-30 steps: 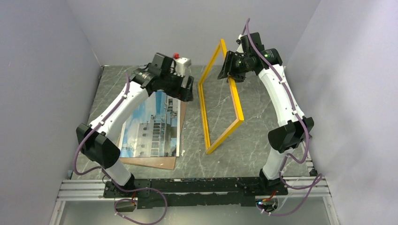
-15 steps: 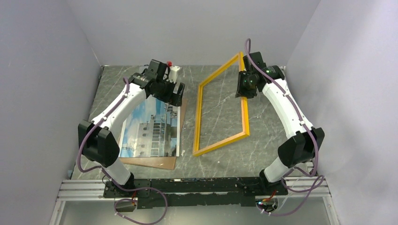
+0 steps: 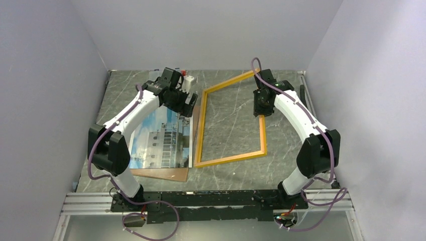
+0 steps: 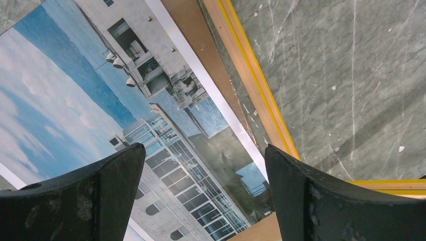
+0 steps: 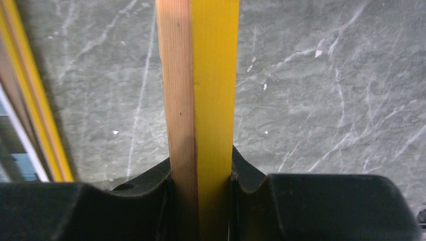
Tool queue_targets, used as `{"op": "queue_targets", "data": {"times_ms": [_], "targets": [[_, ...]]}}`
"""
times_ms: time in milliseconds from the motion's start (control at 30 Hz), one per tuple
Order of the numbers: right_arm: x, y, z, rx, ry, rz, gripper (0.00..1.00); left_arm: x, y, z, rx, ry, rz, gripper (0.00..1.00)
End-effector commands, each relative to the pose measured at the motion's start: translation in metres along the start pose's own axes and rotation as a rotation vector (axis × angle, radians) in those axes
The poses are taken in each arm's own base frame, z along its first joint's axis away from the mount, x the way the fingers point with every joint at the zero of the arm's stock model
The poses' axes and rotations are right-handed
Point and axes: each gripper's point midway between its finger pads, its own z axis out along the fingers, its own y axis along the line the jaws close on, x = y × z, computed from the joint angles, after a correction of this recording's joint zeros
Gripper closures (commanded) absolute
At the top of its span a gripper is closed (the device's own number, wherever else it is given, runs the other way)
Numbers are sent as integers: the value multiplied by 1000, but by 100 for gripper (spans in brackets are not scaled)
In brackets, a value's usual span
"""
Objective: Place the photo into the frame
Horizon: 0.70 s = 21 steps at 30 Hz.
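The photo [image 3: 161, 135], a building against blue sky, lies on a brown backing board [image 3: 166, 174] at the left of the table. My left gripper [image 3: 184, 98] hovers open over the photo's far right corner; in the left wrist view the photo [image 4: 100, 100] fills the gap between the fingers [image 4: 75, 201]. The yellow frame [image 3: 201, 130] is tilted just right of the board, its left rail [image 4: 256, 95] along the board's edge and its right rail held up off the table. My right gripper [image 3: 261, 106] is shut on the frame's right rail [image 5: 201, 75], wood side left, yellow side right.
A small white part with a red top [image 3: 189, 80] is fixed to my left gripper. Grey walls close in the marble table [image 3: 231, 125] on three sides. The arm bases and a rail run along the near edge.
The frame has swung down from a steep tilt to a lower one, its left rail sliding up to the board. My right gripper came down with it. My left gripper shifted slightly.
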Motion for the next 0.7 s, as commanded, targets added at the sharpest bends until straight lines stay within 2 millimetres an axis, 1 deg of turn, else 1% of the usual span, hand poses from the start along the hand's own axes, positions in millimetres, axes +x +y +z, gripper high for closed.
{"op": "queue_targets", "data": {"times_ms": [0, 100, 133, 200, 233, 300, 433, 500, 533, 667], "targets": [[-10, -11, 12, 79, -35, -62, 83, -3, 7, 1, -27, -22, 34, 5], [-13, -12, 15, 90, -33, -77, 81, 4, 8, 7, -29, -6, 38, 5], [-14, -13, 16, 97, -29, -78, 78, 9, 9, 11, -27, 7, 39, 5], [-11, -15, 21, 118, -5, -78, 68, 16, 10, 19, -25, 27, 43, 5], [-9, -15, 24, 122, 7, -78, 66, 19, 11, 23, -29, 32, 47, 5], [-4, -17, 31, 137, 21, -69, 64, 24, 17, 33, -49, 36, 63, 5], [4, -19, 44, 151, 34, -49, 65, 35, 21, 45, -41, 56, 67, 5], [8, -20, 47, 161, 46, -34, 68, 38, 21, 50, -33, 62, 64, 5], [8, -18, 48, 150, 45, -30, 69, 40, 21, 52, -31, 65, 61, 5], [14, -23, 56, 179, 44, -15, 78, 40, 21, 57, -22, 69, 49, 5]]}}
